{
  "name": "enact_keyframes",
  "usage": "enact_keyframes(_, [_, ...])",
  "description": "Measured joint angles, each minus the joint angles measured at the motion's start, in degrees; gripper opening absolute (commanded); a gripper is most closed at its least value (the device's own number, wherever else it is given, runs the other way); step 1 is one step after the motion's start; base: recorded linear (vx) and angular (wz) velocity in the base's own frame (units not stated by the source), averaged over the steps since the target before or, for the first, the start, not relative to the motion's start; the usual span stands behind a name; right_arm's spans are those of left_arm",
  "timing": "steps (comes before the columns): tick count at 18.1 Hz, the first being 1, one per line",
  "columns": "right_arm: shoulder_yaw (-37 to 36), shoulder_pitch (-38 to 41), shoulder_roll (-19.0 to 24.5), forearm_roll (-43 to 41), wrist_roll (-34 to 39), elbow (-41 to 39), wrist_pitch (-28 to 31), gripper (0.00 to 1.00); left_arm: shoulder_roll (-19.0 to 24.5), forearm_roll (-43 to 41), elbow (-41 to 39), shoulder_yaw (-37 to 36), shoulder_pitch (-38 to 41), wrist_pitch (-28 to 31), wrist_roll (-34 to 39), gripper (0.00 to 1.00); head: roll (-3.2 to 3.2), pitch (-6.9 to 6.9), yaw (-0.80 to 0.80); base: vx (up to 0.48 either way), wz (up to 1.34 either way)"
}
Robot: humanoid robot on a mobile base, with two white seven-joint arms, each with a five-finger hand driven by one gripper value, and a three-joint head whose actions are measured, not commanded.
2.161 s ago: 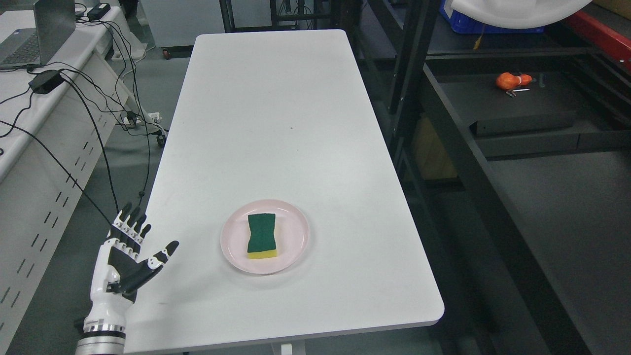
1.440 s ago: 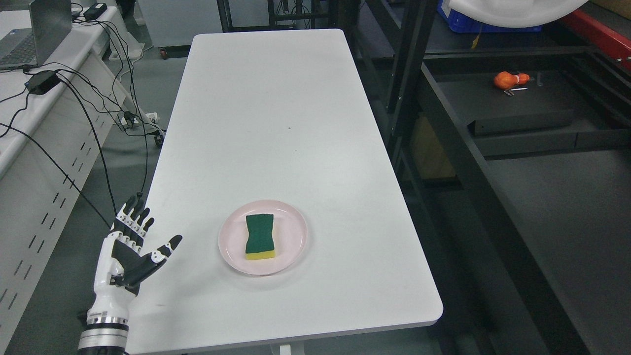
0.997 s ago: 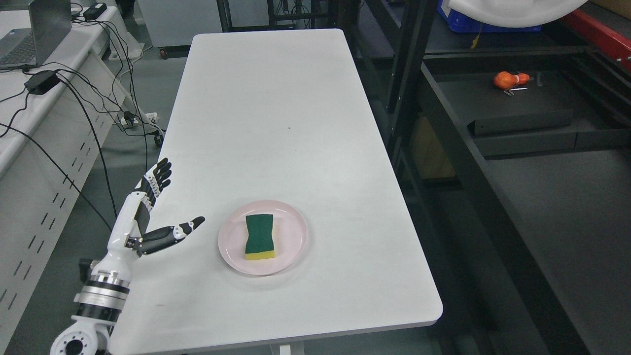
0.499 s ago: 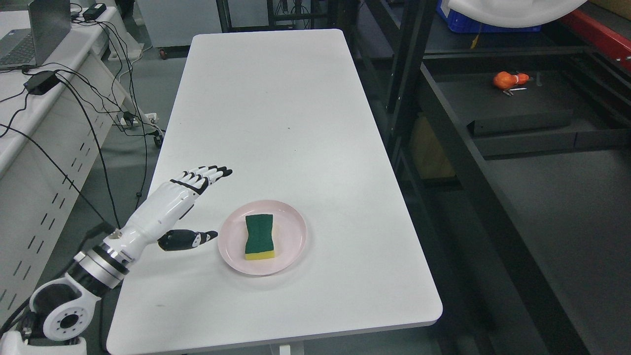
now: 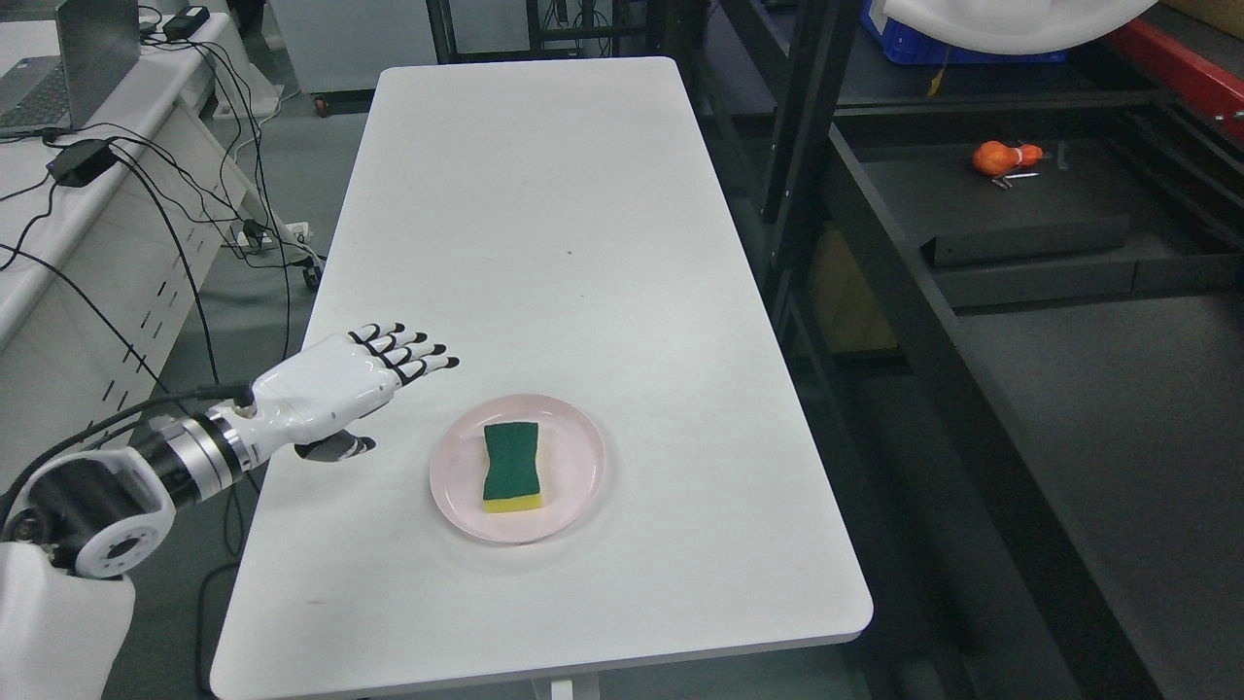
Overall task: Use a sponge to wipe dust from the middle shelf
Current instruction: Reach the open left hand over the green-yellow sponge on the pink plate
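Sponge [image 5: 512, 472], waisted green-topped yellow foam, on round glossy pink plate [image 5: 573, 486]

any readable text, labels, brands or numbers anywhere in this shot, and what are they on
None can be read.
Sponge: plain green over yellow, no print showing.
Pink plate: no marking.
White table: blank.
Left hand: no legible label.
Laptop on the side desk: too small and angled to read anything.
Blue crate and orange object on the dark shelving: no text legible.
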Motion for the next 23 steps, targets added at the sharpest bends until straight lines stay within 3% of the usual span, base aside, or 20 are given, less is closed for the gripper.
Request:
enact_keyframes(4, [0.0,0.01,0.0,0.0,0.21,0.0,0.0,1.0,0.58,-2.89,3.84,-4.3,-5.32,-0.12,-0.05,0.95,0.0,0.0,0.0,0.0,0.0])
enact_keyframes(11, [0.0,0.0,0.0,0.0,0.24,0.0,0.0,1.0,-1.26,-4.44,7.57,-10.44,-8.09,-0.57,-0.05,0.95,0.0,0.0,0.0,0.0,0.0])
enact_keyframes(23, [0.0,0.0,0.0,0.0,0.25,0.0,0.0,1.0,-2.32,-4.8,11.95,-10.99,-8.62,-0.77,-0.06,0.95,0.0,0.0,0.0,0.0,0.0])
